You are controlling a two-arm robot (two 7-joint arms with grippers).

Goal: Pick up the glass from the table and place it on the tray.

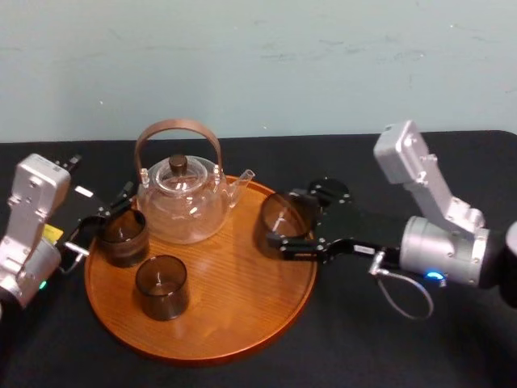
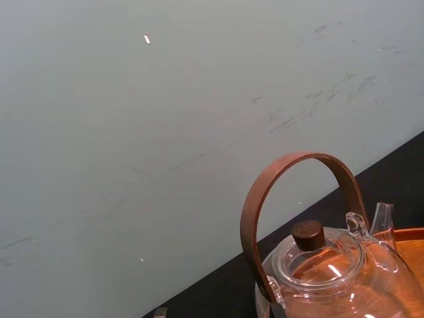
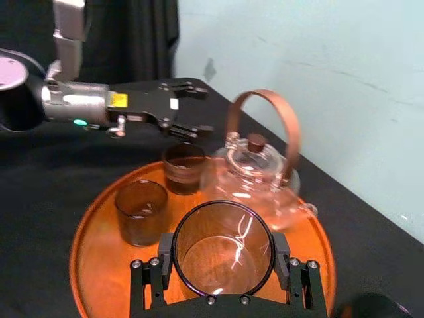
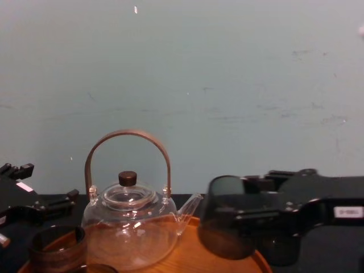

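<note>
My right gripper point(image 1: 287, 221) is shut on a dark smoky glass point(image 1: 279, 212), its fingers point(image 3: 164, 250) pressed against both sides of the tumbler point(image 3: 223, 265). The glass hangs at the right side of the round wooden tray point(image 1: 234, 319); its base does not touch the wood. In the chest view the glass point(image 4: 224, 219) is held above the tray's rim point(image 4: 199, 259). My left gripper point(image 1: 103, 220) stands open at the tray's left edge, just beside another dark glass point(image 1: 123, 237). The black table point(image 1: 388, 339) lies under everything.
A clear glass teapot point(image 1: 182, 202) with an arched brown handle stands at the back of the tray, between the two grippers. A further dark glass point(image 1: 161, 287) stands at the tray's front left. The tray's front right part is bare wood.
</note>
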